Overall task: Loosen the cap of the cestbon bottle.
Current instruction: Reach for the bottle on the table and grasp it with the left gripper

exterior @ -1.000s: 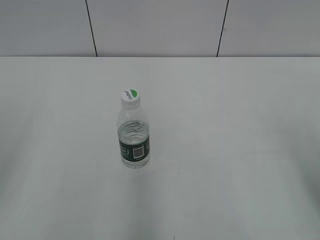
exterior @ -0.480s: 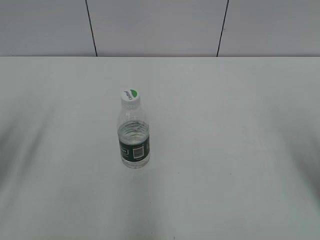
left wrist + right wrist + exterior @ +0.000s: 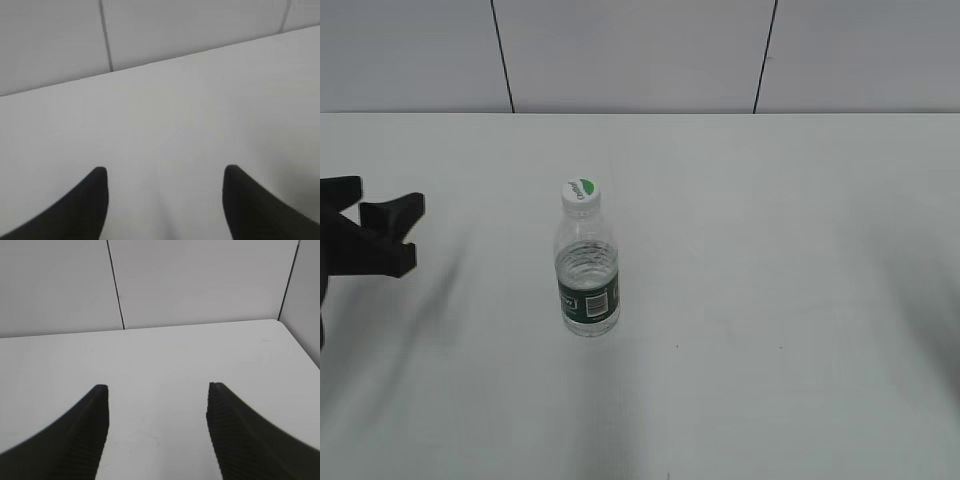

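The cestbon bottle (image 3: 587,280) stands upright on the white table, clear and ribbed with a dark green label band. Its white cap (image 3: 580,192) with a green half-moon mark sits on top. My left gripper (image 3: 408,232) shows at the far left edge of the exterior view, open and empty, well left of the bottle. In the left wrist view its two dark fingers (image 3: 164,176) are spread over bare table. My right gripper (image 3: 156,388) is open and empty over bare table in the right wrist view; it is out of the exterior view. Neither wrist view shows the bottle.
The white table (image 3: 770,250) stretches all round the bottle. A grey panelled wall (image 3: 630,55) runs along its far edge. The table's right edge and corner show in the right wrist view (image 3: 295,345).
My left gripper has come into the exterior view from the left edge. The bottle has not moved.
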Robot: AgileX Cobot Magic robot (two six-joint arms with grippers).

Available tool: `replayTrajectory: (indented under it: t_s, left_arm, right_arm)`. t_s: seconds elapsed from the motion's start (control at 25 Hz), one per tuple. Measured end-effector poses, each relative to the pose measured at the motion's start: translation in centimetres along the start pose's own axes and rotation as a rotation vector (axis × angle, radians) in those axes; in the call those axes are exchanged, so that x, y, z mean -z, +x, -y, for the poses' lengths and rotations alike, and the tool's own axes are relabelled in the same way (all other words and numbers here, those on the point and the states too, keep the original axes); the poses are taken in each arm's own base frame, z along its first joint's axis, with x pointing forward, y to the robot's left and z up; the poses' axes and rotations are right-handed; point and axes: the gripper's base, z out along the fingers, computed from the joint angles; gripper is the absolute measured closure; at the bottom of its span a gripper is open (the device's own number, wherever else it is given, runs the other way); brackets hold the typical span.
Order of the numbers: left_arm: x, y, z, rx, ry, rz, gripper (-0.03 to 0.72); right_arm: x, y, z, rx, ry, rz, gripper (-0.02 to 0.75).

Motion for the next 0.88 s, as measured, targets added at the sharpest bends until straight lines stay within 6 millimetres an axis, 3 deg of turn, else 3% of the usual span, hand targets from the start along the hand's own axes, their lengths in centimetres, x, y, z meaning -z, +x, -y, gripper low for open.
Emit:
replayTrajectory:
  t_s: [0.2, 0.44, 0.88]
  left_arm:
    - [-1.7, 3.7, 0.4, 0.07, 0.216, -0.046, 0.252]
    - [-2.0, 6.4, -0.9, 0.092, 0.442, -0.06, 0.252]
    - [-6.0, 6.6, -1.1, -0.137, 0.796, -0.023, 0.252]
  right_arm:
    - [0.0, 0.0, 0.0, 0.0, 0.0, 0.0, 0.259]
    - [0.0, 0.0, 0.0, 0.0, 0.0, 0.0, 0.259]
    - [0.0, 0.0, 0.0, -0.001, 0.0, 0.0, 0.259]
